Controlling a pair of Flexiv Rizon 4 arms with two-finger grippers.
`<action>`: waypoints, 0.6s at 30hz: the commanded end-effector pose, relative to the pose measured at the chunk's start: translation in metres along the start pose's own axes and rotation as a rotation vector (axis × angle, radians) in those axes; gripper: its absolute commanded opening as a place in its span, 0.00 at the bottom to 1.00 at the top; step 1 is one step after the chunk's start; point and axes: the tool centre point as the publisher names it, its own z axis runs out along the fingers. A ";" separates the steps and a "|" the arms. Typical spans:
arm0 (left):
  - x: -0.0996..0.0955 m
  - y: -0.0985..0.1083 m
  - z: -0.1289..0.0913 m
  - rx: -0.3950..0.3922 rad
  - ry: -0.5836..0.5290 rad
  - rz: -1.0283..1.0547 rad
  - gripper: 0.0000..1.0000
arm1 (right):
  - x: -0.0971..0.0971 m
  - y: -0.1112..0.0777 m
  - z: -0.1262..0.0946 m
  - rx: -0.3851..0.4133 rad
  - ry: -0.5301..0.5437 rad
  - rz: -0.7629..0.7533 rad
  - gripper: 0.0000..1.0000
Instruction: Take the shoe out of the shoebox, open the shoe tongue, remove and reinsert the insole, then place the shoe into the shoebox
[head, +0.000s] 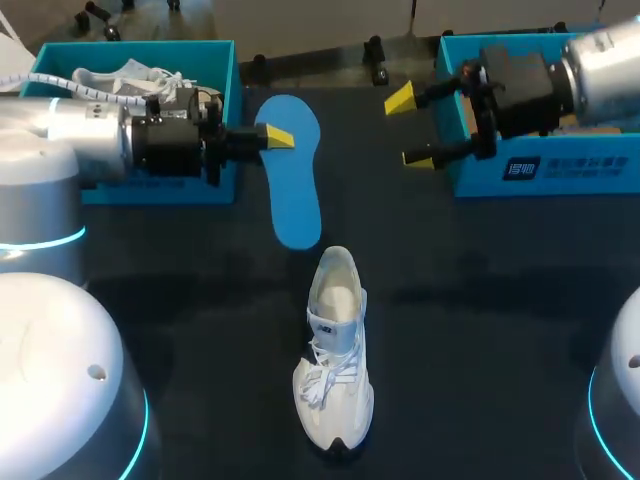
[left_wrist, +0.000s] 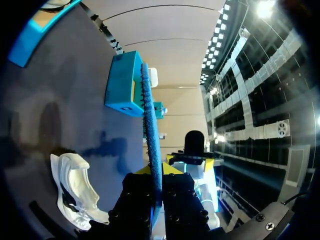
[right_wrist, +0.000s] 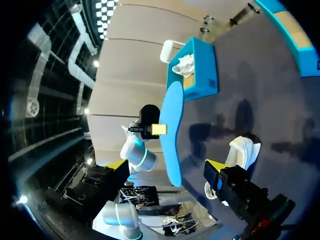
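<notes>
The left hand (head: 270, 136) is clenching the insole (head: 295, 190) by its edge, above the counter (head: 480, 300). Its long axis is pointing at the shoe (head: 335, 360) standing mid-counter, whose opening is lying just past the insole's near end. The right hand (head: 410, 130) is hanging released, farther off.

Largely hidden behind left arm (head: 90, 140): left shoebox (head: 130, 48); behind right arm (head: 590, 65) and cut by edge: right shoebox (head: 580, 170)
</notes>
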 end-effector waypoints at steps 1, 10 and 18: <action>0.000 -0.001 0.001 -0.003 -0.003 -0.001 0.00 | 0.021 0.008 0.000 0.035 -0.209 0.028 1.00; 0.000 -0.001 0.001 -0.003 -0.003 -0.001 0.00 | 0.072 0.020 0.010 0.089 -0.533 0.172 1.00; 0.000 -0.001 0.001 -0.003 -0.003 -0.001 0.00 | 0.104 0.024 0.024 0.069 -0.802 0.256 1.00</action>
